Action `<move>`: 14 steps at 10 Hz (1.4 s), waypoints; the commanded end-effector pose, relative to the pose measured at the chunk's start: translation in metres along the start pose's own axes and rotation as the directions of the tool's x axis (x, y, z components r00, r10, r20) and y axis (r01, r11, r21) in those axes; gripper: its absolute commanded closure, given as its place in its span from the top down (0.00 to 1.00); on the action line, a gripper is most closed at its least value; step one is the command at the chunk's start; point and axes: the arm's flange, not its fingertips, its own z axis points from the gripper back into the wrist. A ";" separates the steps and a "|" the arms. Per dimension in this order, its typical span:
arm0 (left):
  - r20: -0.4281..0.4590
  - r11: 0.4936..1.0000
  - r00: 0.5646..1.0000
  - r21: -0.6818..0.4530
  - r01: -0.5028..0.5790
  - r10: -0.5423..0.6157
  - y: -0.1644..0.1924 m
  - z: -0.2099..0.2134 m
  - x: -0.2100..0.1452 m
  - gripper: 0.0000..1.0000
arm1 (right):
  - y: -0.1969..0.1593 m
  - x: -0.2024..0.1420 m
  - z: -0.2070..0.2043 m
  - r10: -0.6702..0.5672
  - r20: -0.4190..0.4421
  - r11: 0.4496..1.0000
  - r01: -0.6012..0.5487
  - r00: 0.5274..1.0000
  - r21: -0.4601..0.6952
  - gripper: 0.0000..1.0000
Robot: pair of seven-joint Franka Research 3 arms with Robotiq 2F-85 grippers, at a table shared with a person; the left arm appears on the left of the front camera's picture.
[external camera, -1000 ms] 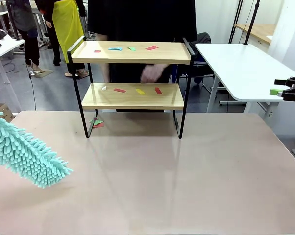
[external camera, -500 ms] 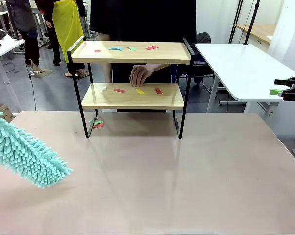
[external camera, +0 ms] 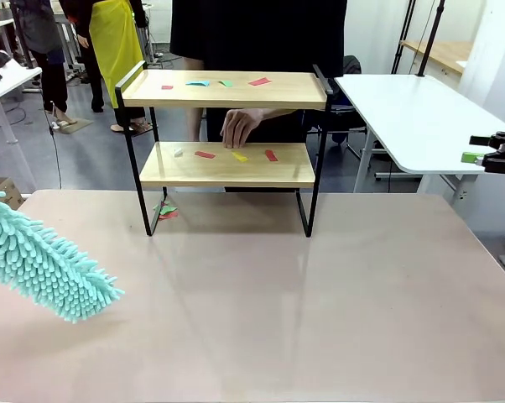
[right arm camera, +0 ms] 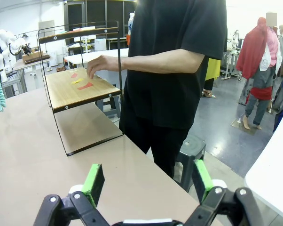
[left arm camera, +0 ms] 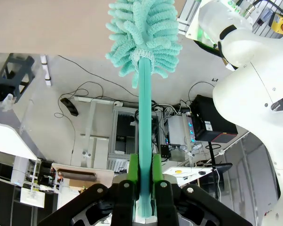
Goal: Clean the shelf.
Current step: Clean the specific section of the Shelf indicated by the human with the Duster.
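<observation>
Two grippers, one busy: the left gripper (left arm camera: 145, 164) is clamped tight on the teal handle of the duster (left arm camera: 144, 37), green pads (left arm camera: 134, 165) pressed flat on both sides of the stick, fluffy head sticking out past the fingers. Front view puts that fluffy head at the robot's left side of the brown table (external camera: 336, 319), tilted, tip pointing toward the middle, well apart from the shelf (external camera: 296, 89). Meanwhile the right gripper (right arm camera: 148, 181) has its jaws spread wide, nothing between them, touching nothing (it hangs off the right end of the brown table, beside a white side table (external camera: 420, 117)). That shelf stands upright at the far middle of the brown table, and both wood boards carry paper scraps (external camera: 259, 81): red, blue, green, red on top; white, red, yellow, red on the lower one. A few more scraps lie on the table under the shelf by its left leg. Behind the shelf stands a person in a black top, one hand (external camera: 238, 128) reaching in over the lower board, fingers down right above the yellow scrap; contact with it can't be told
</observation>
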 end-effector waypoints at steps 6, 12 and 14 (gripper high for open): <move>0.000 1.000 1.000 0.000 0.000 0.000 0.000 0.000 0.000 0.13 | 0.001 0.006 -0.002 -0.011 -0.013 1.000 0.011 1.000 -0.009 1.00; 0.547 0.973 0.837 -0.182 0.141 -0.019 0.008 -0.028 -0.005 0.13 | 0.001 0.006 -0.002 -0.011 -0.013 1.000 0.011 1.000 -0.009 1.00; 0.671 0.960 0.734 -0.260 0.103 0.103 -0.003 -0.018 0.011 0.13 | 0.001 0.006 -0.002 -0.011 -0.013 1.000 0.011 1.000 -0.009 1.00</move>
